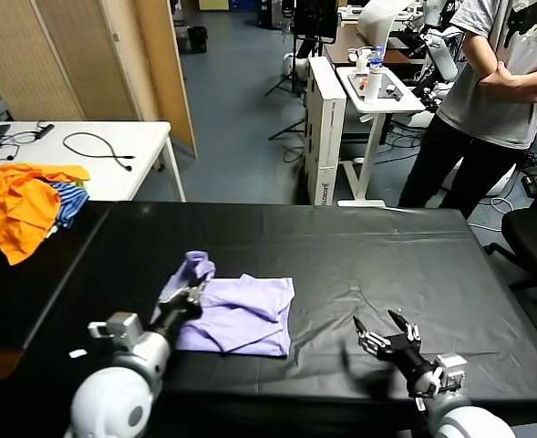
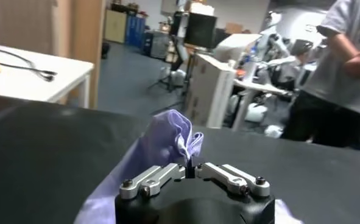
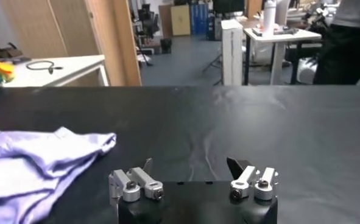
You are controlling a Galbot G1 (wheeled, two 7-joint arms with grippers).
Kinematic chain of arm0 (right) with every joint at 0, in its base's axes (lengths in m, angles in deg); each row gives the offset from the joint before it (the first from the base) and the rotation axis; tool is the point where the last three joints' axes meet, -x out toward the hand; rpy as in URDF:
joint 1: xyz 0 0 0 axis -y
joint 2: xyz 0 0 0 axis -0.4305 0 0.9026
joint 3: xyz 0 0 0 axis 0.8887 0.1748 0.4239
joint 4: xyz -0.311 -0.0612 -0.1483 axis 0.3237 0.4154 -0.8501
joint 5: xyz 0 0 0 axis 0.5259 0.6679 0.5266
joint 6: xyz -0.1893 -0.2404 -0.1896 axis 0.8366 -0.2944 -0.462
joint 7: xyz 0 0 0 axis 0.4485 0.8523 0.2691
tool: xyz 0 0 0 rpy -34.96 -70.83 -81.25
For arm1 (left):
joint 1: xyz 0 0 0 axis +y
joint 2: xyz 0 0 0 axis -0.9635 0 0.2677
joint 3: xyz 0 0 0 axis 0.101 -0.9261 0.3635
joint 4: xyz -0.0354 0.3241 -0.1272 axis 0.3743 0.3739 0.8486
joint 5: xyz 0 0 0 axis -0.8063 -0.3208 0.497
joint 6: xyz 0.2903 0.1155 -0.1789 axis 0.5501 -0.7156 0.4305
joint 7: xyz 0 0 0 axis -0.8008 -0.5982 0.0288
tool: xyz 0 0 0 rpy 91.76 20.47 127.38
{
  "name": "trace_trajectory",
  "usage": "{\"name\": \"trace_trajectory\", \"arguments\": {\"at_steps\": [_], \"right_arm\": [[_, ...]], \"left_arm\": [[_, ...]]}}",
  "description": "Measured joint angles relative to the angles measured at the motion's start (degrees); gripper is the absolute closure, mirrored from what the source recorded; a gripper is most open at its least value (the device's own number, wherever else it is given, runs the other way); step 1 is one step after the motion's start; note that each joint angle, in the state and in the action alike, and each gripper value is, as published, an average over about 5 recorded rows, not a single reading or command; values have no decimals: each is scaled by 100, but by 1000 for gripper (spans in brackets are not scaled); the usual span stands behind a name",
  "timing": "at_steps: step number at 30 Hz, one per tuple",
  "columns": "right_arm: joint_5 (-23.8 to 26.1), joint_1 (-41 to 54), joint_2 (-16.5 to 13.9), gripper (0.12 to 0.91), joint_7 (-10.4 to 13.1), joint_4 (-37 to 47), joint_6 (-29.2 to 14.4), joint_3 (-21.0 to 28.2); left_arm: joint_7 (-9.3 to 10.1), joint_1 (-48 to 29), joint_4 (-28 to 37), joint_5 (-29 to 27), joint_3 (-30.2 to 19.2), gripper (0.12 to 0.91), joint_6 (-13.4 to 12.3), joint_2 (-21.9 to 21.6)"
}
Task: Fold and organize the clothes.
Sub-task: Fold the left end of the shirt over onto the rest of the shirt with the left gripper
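Head view: the lavender T-shirt (image 1: 241, 315) lies partly folded on the black worktop (image 1: 387, 246). The left gripper (image 1: 192, 294) is clenched on the T-shirt's left edge, lifting a bunch of cloth. The right gripper (image 1: 384, 330) hovers released, well to the T-shirt's right.

Left claw (image 1: 193, 294) fingertips buried in raised fold of T-shirt (image 1: 241, 315); contact point not visible. T-shirt's darker print not discernible. In right wrist view, T-shirt (image 3: 39, 164) cut off by picture edge. Person (image 1: 487, 100) cropped above shoulders in head view. Orange garments (image 1: 22, 205) bunched; striped piece mostly covered. Items on far white cart (image 1: 377, 87) too small to identify.
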Motion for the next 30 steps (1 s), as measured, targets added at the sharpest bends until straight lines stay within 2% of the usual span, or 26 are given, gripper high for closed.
{"name": "trace_trajectory", "arguments": {"at_steps": [14,30], "right_arm": [[44,-2,47,118,15,44,15,122],[83,18,88,118,13,19,20,201]], "left_arm": [[-20,-104,249,-422,-565,848,-89,607],[-247,-28,686,-1158,-824,845,-376,904]]}}
